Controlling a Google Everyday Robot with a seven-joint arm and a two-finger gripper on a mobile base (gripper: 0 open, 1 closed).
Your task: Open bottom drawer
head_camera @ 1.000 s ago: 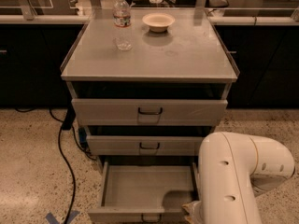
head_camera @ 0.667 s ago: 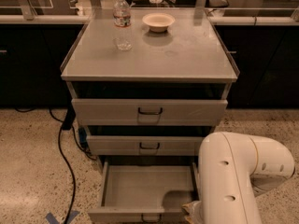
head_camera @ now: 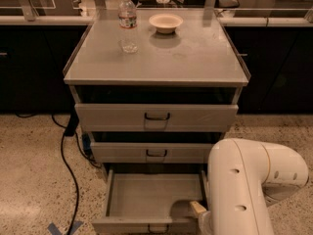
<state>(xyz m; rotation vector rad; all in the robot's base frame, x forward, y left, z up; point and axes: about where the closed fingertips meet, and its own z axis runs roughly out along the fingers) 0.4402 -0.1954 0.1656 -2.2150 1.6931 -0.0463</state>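
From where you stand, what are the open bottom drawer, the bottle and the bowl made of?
Bottom drawer: probably painted sheet metal, grey, matte, thin folded walls. Bottle: likely clear plastic, see-through with a white cap. Bowl: pale, matte, ceramic or plastic, unclear. The end effector sits by the drawer's front right corner, beside the white arm.

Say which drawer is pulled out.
The bottom drawer, tray showing, gripper by its front right corner; the middle drawer and top drawer are pushed in.
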